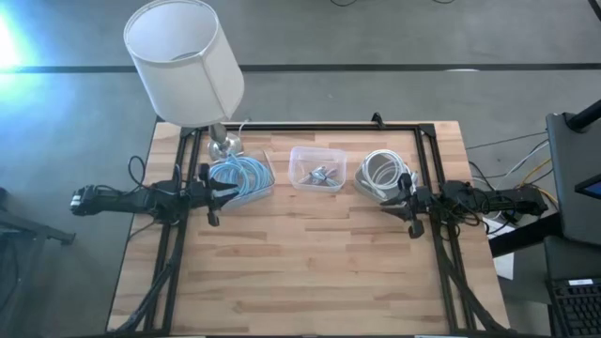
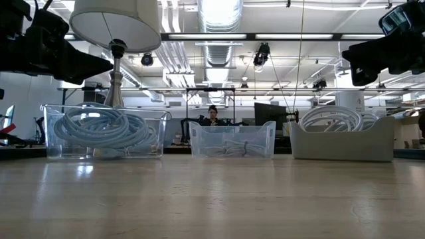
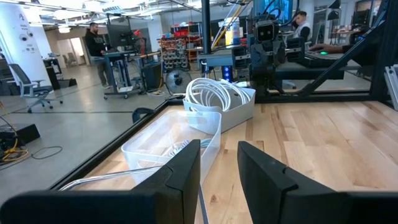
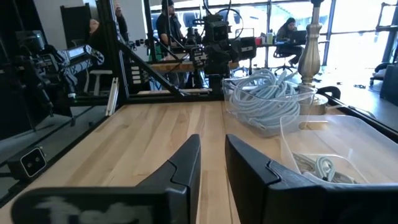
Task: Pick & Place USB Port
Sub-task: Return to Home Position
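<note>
- The left gripper [image 1: 218, 195] sits at the table's left edge, just beside the clear bin [image 1: 270, 185] of blue cables [image 1: 242, 176]; its fingers stand a little apart with nothing between them
- The right gripper [image 1: 406, 205] sits at the right edge, just beside the pale bin [image 1: 362, 188] of white cables [image 1: 380, 169]; its fingers too show a narrow gap and hold nothing
- Between the two stands a clear middle bin [image 1: 317, 148] with a few small parts [image 1: 319, 175]; no cable lies loose on the table [image 1: 300, 272], so the sorting looks finished
- What is left, I judge, is only to park both arms; draw each one straight back from its bin, so that no finger catches a rim or hooks a loop of cable riding above the wall
- On the left, keep clear of the lamp [image 1: 183, 61] behind the blue-cable bin; move slowly and end level, both arms alike
</note>
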{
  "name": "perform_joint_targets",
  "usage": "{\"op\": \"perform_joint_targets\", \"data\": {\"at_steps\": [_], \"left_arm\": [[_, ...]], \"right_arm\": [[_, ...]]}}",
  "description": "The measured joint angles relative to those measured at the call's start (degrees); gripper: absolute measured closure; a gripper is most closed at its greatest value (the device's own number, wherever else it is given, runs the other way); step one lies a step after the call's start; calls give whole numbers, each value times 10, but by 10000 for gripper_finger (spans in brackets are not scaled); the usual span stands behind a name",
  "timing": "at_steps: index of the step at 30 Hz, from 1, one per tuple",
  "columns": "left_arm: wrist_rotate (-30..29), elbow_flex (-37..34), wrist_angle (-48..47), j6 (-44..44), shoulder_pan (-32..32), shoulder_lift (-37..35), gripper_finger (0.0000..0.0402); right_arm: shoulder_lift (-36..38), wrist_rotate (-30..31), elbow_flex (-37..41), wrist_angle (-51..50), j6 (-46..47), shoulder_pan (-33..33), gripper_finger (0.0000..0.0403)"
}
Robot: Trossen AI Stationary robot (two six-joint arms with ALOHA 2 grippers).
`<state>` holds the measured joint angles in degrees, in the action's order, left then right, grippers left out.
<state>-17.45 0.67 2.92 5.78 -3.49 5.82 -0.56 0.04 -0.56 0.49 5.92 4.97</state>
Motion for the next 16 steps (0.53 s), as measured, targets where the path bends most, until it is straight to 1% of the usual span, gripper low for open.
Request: {"op": "perform_joint_targets", "data": {"at_steps": [16], "left_arm": [[0,0,0,0,0,0,291]], "right_arm": [[0,0,0,0,0,0,314]]}}
